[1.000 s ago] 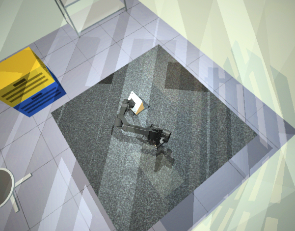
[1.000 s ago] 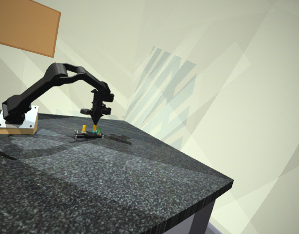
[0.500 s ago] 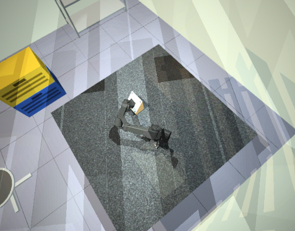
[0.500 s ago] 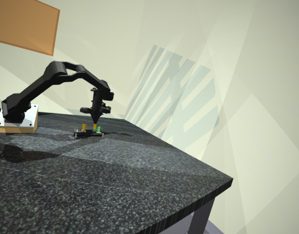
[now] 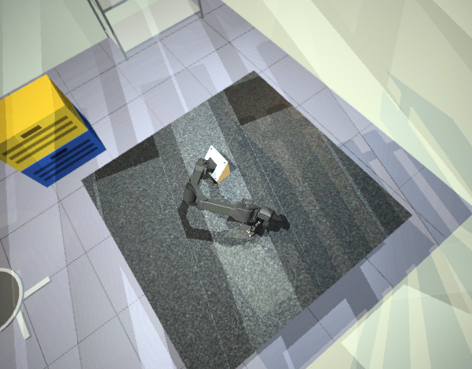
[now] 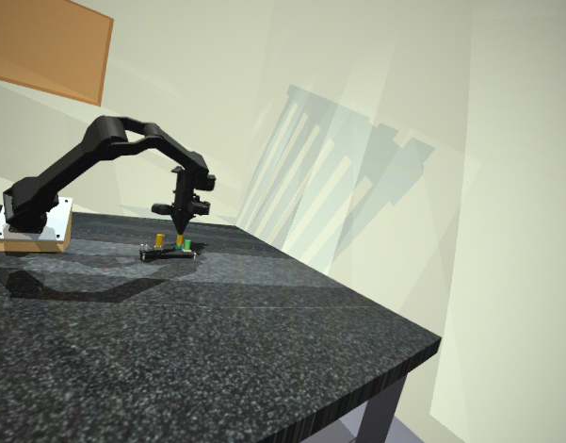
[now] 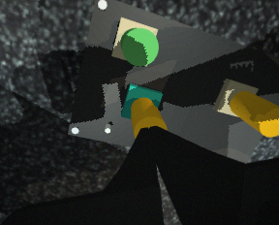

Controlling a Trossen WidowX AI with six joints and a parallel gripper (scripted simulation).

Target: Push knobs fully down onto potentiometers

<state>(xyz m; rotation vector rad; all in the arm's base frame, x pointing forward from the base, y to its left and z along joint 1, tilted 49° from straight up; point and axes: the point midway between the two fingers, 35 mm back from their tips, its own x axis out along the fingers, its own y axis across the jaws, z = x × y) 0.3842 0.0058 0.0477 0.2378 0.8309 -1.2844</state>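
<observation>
Tool (image 6: 180, 233) (image 7: 149, 135) closed to a point, nothing gripped, tips at the top of the yellow knob (image 6: 179, 239) (image 7: 148, 116) on the teal potentiometer (image 6: 178, 248) (image 7: 128, 106). Around that: dark circuit board (image 6: 169, 253) (image 7: 193, 121), level on short legs above the counter (image 6: 216, 343); green knob (image 6: 186, 244) (image 7: 140, 47) and second yellow knob (image 6: 159, 239) (image 7: 258, 113) to either side.

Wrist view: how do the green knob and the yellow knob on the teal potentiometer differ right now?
The green knob is green, the yellow knob amber-yellow. The green knob looks wider and squatter; the yellow knob looks slimmer. The green knob's top is uncovered, while the closed hand's tips are at the yellow knob's top. Both are round and sit over square potentiometers.
</observation>
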